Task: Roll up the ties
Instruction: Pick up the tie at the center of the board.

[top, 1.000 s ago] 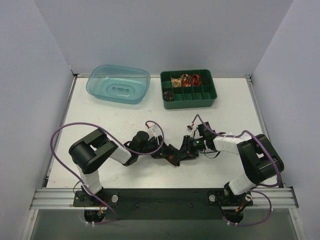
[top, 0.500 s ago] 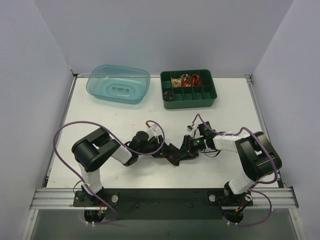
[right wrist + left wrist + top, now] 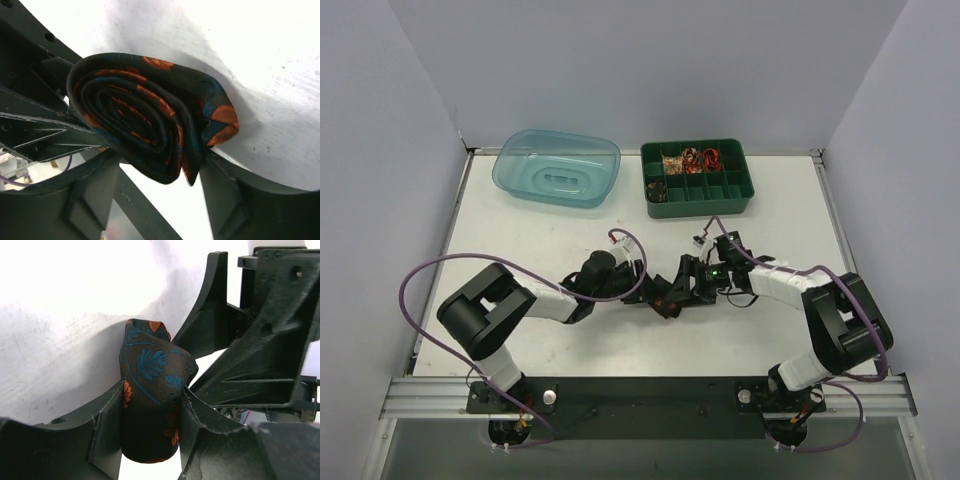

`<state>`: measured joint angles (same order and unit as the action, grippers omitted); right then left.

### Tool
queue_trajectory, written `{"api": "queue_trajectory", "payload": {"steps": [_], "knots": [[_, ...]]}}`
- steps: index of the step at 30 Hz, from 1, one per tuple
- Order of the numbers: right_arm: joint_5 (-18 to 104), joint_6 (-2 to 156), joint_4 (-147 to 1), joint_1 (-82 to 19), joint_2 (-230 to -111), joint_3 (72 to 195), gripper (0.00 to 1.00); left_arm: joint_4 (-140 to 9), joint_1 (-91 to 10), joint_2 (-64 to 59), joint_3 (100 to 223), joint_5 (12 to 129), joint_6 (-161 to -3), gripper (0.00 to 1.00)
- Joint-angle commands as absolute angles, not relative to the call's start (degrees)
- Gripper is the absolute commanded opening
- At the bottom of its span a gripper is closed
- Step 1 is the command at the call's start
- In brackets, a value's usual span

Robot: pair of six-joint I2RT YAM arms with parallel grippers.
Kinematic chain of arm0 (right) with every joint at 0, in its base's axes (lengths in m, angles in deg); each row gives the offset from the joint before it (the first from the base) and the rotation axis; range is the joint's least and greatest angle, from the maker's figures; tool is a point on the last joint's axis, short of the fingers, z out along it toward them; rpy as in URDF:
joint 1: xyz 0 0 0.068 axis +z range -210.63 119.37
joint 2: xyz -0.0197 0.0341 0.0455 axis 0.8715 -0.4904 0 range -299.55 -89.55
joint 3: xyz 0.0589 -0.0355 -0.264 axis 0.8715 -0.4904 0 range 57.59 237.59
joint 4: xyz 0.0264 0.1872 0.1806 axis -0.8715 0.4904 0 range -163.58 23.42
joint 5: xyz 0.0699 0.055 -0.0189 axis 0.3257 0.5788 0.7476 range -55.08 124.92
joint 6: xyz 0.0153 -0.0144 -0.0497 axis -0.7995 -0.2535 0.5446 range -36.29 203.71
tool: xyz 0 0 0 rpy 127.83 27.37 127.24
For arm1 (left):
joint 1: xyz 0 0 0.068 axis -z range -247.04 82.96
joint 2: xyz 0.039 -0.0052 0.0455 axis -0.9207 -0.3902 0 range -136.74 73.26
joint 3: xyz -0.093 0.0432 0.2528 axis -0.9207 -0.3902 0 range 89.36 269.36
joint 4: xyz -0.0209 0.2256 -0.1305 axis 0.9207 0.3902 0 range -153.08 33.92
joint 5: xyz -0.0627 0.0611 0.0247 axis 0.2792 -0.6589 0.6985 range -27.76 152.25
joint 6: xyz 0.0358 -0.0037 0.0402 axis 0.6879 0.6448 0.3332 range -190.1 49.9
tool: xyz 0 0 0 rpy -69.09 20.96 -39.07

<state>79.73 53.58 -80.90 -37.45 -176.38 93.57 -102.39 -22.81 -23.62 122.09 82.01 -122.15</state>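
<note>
The white table (image 3: 520, 240) carries everything, with the left arm (image 3: 505, 310) and the right arm (image 3: 820, 300) reaching in from its near edge to meet about midway between its left and right edges. A clear teal tub (image 3: 557, 167) sits at the far edge toward the left corner, and a green compartment tray (image 3: 735, 200) sits beside it at the far edge, right of the middle, with small items in its far row. The tie (image 3: 667, 299) is wound into a tight roll, dark with orange and teal leaves, lying between the two grippers. The left gripper (image 3: 150, 415) clamps the roll, its fingers (image 3: 107, 435) pressed against both sides. The right gripper (image 3: 160, 170) straddles one spiral end of the roll with its fingers (image 3: 225, 200) spread; whether they press on the fabric I cannot tell
</note>
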Motion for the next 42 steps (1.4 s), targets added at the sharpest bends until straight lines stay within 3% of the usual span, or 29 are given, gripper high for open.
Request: {"api": "queue_trajectory", "payload": {"steps": [1, 12, 32, 42], "knots": [[76.14, 55.94, -82.03, -39.00, -172.17, 96.70, 0.70, -99.29, -23.26, -20.35, 123.64, 85.89, -119.85, 0.00], [74.38, 59.54, -80.62, -42.08, -162.51, 95.47, 0.91, -95.96, -26.87, -16.13, 123.46, 87.29, -115.55, 0.00], [88.17, 56.30, -93.53, -42.17, -155.73, 105.04, 0.92, -61.35, -28.89, -4.00, 145.42, 102.66, -94.45, 0.00], [95.65, 55.06, -97.23, -41.73, -154.86, 104.00, 0.92, -65.09, -29.07, -0.14, 145.88, 106.71, -95.40, 0.00]]}}
